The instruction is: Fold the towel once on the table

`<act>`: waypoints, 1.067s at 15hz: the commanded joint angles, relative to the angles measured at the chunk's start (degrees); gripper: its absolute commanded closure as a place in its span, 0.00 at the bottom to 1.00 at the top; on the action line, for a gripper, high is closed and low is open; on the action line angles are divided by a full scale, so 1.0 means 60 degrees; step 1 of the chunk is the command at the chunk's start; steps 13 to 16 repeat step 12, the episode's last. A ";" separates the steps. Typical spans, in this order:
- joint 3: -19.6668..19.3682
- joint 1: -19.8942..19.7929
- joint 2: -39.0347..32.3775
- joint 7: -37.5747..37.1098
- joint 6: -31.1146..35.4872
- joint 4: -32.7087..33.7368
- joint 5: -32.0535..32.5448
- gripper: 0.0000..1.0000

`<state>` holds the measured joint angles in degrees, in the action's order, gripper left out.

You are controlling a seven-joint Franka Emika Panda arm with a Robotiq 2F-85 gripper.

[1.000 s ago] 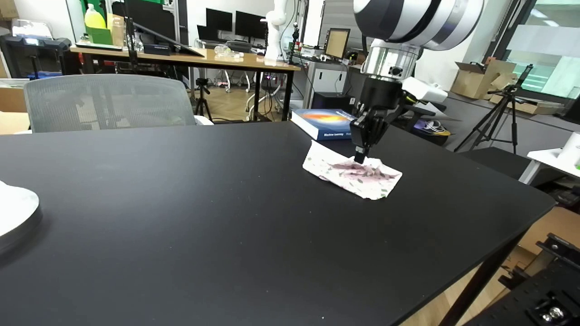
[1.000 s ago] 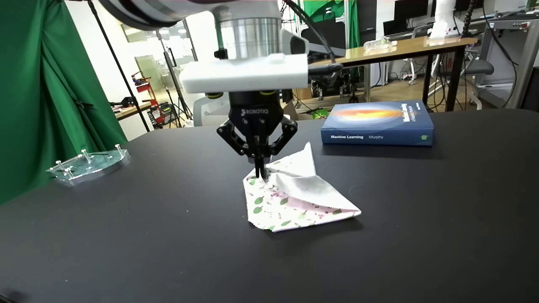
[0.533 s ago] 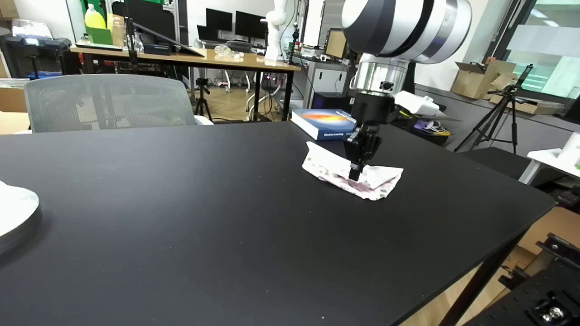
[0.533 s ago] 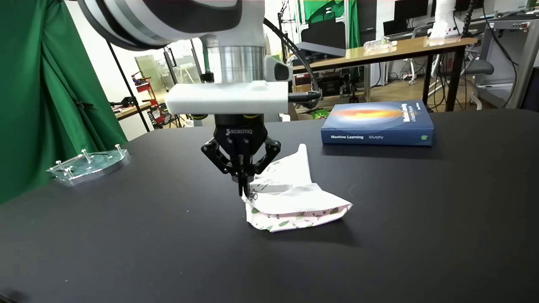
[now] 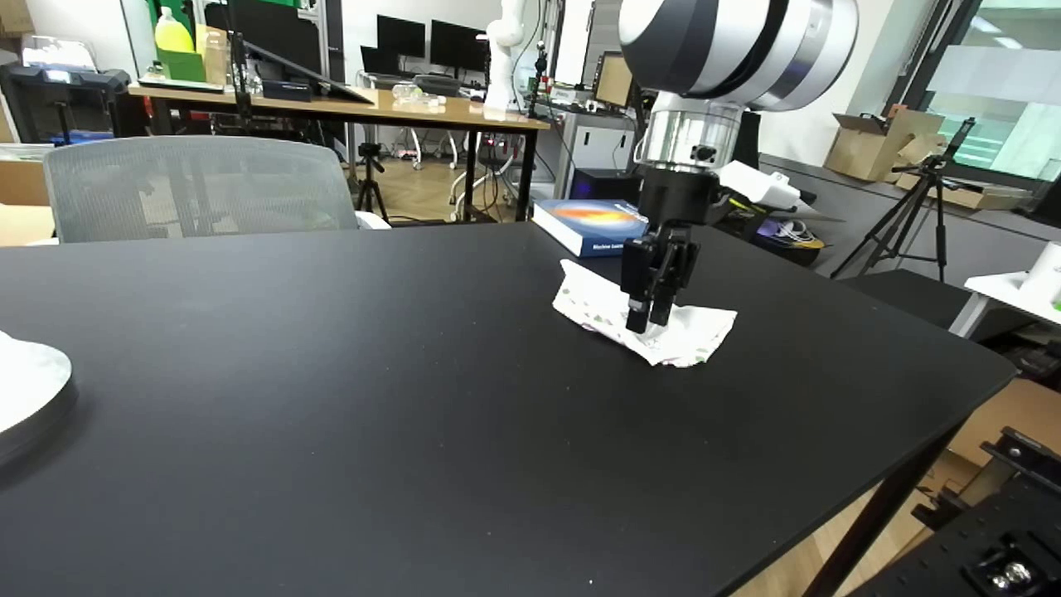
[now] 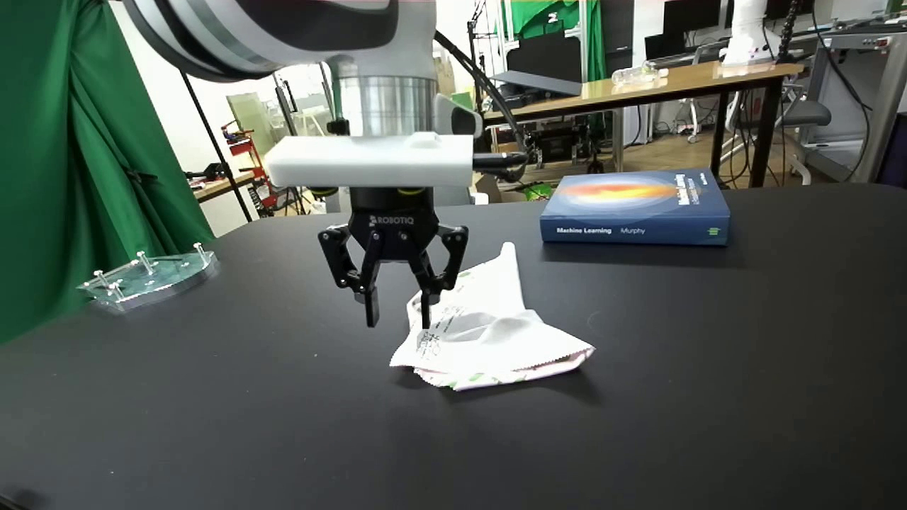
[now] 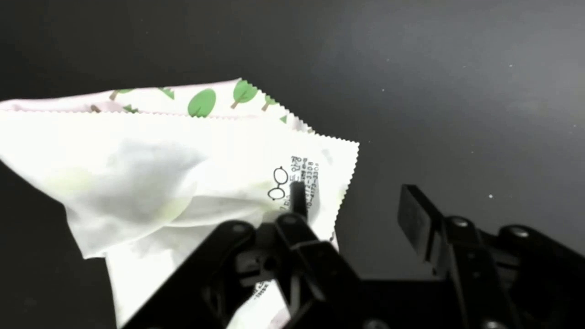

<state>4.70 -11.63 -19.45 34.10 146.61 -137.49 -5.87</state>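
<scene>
The towel [image 6: 496, 340] lies on the black table [image 6: 248, 411], its plain white underside folded over the leaf-printed side. A printed strip [image 7: 201, 103] shows along one edge in the wrist view, and the flap's surface is wrinkled. My gripper [image 6: 398, 324] is open, pointing down beside the towel's loose corner, with nothing between its fingers. In the wrist view, one finger [image 7: 298, 196] is over the corner with black lettering, while the other is over bare tabletop. The towel [image 5: 696, 332] is partly hidden behind the gripper [image 5: 647, 322] in an exterior view.
A thick blue book [image 6: 634, 209] lies behind the towel. A clear plate with upright pegs [image 6: 152, 273] sits near the table's far side. A white round-edged object [image 5: 29, 381] is at the border of an exterior view. A mesh chair [image 5: 199, 186] stands behind the table.
The gripper came down and across with the towel's corner, carrying the flap over the printed side. Its fingers then parted, and the corner now lies free and spread out.
</scene>
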 commanded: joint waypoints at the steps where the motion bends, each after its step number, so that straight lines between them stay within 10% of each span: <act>1: -0.0189 0.0291 0.0840 -0.0562 -0.0462 -0.0263 0.0216 0.12; 3: -0.0354 0.0456 0.1114 -0.0923 -0.0423 -0.0314 0.0423 0.00; 16: -0.1198 0.0877 0.1901 -0.3066 0.0531 -0.0783 0.1760 0.00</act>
